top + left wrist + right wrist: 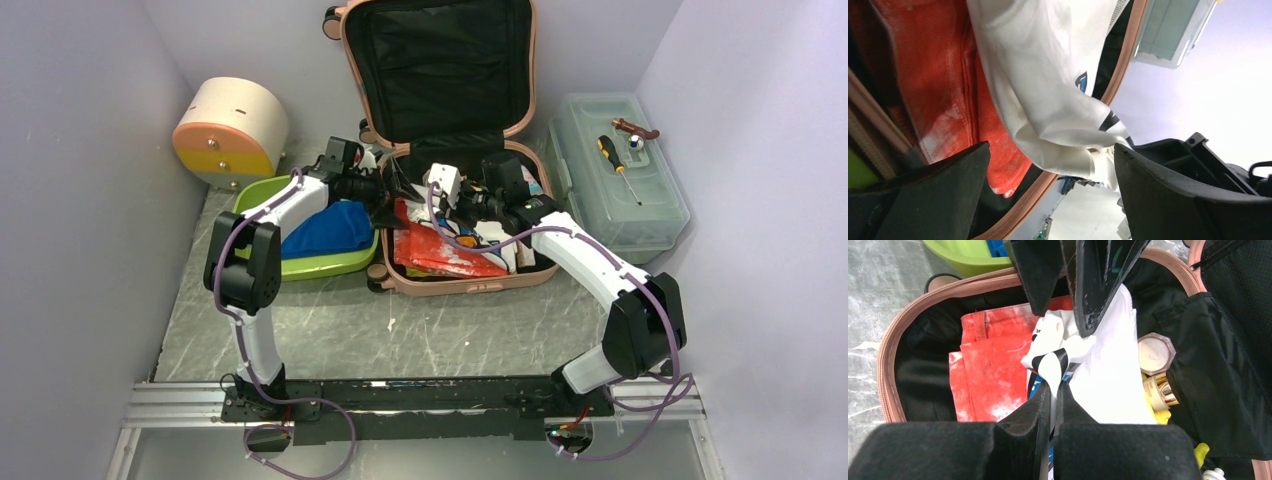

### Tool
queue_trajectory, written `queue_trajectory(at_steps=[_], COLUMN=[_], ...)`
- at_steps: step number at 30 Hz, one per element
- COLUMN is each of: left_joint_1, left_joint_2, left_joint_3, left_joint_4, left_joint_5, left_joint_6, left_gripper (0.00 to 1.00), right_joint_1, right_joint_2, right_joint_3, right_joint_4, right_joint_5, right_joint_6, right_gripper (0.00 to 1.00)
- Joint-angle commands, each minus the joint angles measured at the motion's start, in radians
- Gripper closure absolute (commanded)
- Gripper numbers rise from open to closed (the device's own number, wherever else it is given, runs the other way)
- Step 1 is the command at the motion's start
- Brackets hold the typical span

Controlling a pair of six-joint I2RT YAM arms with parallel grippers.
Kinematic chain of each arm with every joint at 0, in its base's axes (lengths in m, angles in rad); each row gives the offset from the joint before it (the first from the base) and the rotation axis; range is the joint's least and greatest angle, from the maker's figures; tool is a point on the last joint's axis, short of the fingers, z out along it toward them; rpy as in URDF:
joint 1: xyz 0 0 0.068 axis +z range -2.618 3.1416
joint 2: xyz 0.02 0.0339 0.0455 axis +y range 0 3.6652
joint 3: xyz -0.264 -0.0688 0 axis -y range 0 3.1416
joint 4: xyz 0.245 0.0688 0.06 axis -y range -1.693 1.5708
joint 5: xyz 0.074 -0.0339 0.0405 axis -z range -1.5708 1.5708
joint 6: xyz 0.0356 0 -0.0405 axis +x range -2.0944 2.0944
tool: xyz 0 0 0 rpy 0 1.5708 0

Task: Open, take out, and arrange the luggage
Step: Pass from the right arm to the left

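Extracting white garment (pixel 1108 375) from open luggage (pixel 450 287) at far centre of table (pixel 400 330): right hand (pixel 1052 390) pinches its fold, left hand (pixel 1050 150) spread beside. Lift straight up; keep red cloth (pixel 983 370) from dragging.

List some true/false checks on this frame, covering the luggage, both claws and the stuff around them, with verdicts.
1. The luggage is open with its lid raised. True.
2. The right claw is open and empty. False: it is shut on the white garment.
3. The left claw has its jaws wide apart. True.
4. The blue cloth lies inside the luggage. False: it is in the green bin beside the luggage.
5. A screwdriver lies on top of the toolbox. True.
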Motion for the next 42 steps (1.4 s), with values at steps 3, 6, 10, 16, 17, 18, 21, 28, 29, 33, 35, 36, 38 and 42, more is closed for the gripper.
queue_trajectory(at_steps=[3, 6, 10, 16, 17, 18, 21, 28, 29, 33, 35, 36, 38, 42], left_joint_1=[0.019, 0.017, 0.015, 0.01, 0.007, 0.003, -0.008, -0.035, -0.036, -0.037, -0.038, -0.04, -0.044, -0.055], left_joint_2=[-0.021, -0.016, -0.009, -0.007, -0.005, -0.003, 0.007, 0.041, 0.047, 0.061, 0.066, 0.068, 0.075, 0.09], left_joint_3=[-0.042, -0.055, -0.064, -0.05, -0.056, -0.061, -0.074, -0.058, -0.053, -0.038, -0.039, -0.042, -0.045, -0.066], left_joint_4=[0.147, 0.18, 0.203, 0.178, 0.181, 0.181, 0.187, 0.17, 0.167, 0.164, 0.177, 0.182, 0.191, 0.213], left_joint_5=[0.111, 0.128, 0.137, 0.125, 0.117, 0.112, 0.096, 0.079, 0.079, 0.083, 0.09, 0.091, 0.093, 0.095], left_joint_6=[-0.112, -0.135, -0.16, -0.147, -0.146, -0.146, -0.143, -0.12, -0.117, -0.107, -0.109, -0.109, -0.106, -0.095], left_gripper=[0.0, 0.01, 0.0, 0.0, 0.0, 0.0, 0.01, 0.0, 0.0, 0.04, 0.12, 0.14, 0.19, 0.35], right_joint_1=[-0.005, -0.004, -0.005, -0.004, -0.004, -0.004, -0.002, -0.002, -0.002, 0.0, 0.002, 0.004, 0.007, 0.007], right_joint_2=[-0.002, 0.007, 0.012, 0.016, 0.018, 0.019, 0.018, 0.009, 0.007, 0.008, 0.009, 0.008, 0.007, -0.002], right_joint_3=[-0.002, 0.006, 0.007, 0.009, 0.012, 0.015, 0.016, 0.01, 0.01, 0.01, 0.012, 0.014, 0.016, 0.025], right_joint_4=[0.023, 0.017, 0.015, 0.013, 0.011, 0.009, 0.007, 0.0, -0.002, -0.022, -0.034, -0.044, -0.062, -0.096], right_joint_5=[-0.028, -0.03, -0.031, -0.05, -0.056, -0.059, -0.07, -0.09, -0.097, -0.142, -0.163, -0.175, -0.2, -0.23], right_joint_6=[-0.018, -0.016, -0.016, -0.009, -0.007, -0.005, -0.002, -0.011, -0.013, -0.029, -0.036, -0.046, -0.062, -0.083], right_gripper=[1.0, 1.0, 1.0, 1.0, 1.0, 1.0, 1.0, 1.0, 1.0, 0.95, 0.84, 0.76, 0.6, 0.34])
